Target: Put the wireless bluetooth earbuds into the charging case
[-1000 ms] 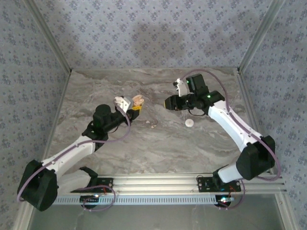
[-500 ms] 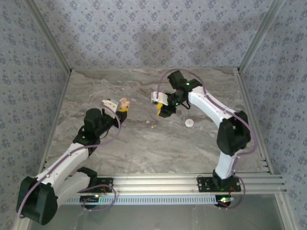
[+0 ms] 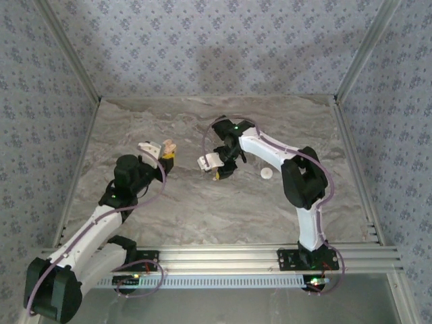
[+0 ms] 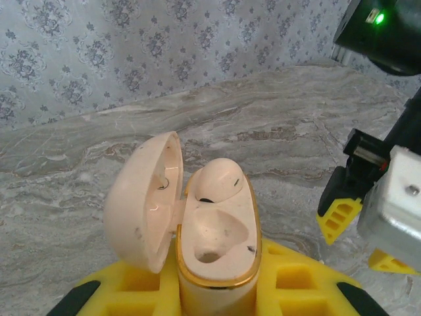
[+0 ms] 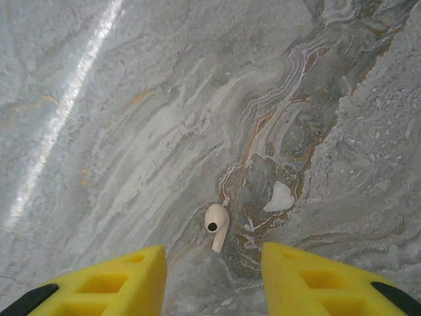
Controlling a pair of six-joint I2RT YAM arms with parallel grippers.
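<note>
My right gripper (image 5: 212, 260) has swung left across the marble table (image 5: 99, 99) and spread its jaws. It now hangs empty over the loose earbud (image 5: 216, 227) lying there, while the left gripper (image 3: 162, 152) clamps the opened charging case (image 4: 217, 237), so I judge a pickup comes next

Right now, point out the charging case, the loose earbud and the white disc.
charging case (image 4: 220, 238): left wrist view, on its open base tray.
loose earbud (image 5: 214, 220): right wrist view, on its rounded head.
white disc (image 3: 268, 173): top external view, on its centre.
</note>
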